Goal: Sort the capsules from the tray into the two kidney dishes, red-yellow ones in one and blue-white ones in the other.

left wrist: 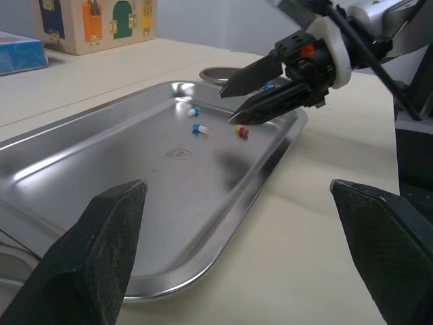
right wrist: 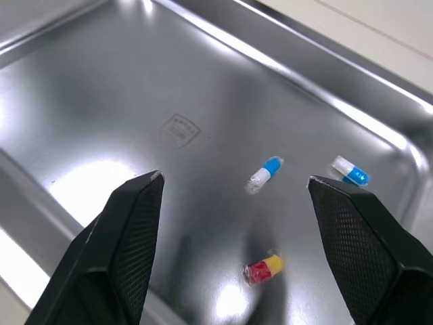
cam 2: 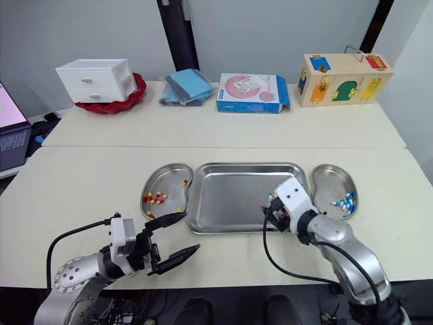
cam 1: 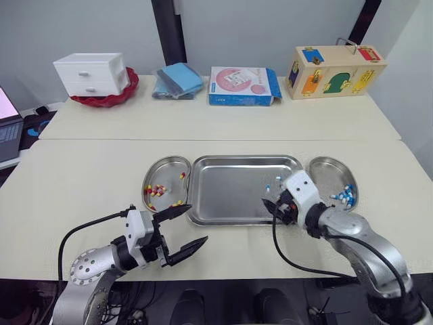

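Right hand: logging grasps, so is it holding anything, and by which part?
Nothing held. The right hand hangs open over a red-yellow capsule in the tray.

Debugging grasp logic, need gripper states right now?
Left gripper: open, holding nothing.
Right gripper: open, holding nothing, over the tray.

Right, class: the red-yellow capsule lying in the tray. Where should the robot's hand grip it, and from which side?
Across its middle, at the colour seam, pinching the two long sides and coming down from above. The red-yellow capsule lies flat on the tray, so only its top and sides are free. The two blue-white capsules lie apart from it, leaving room. The open right hand is nearest.
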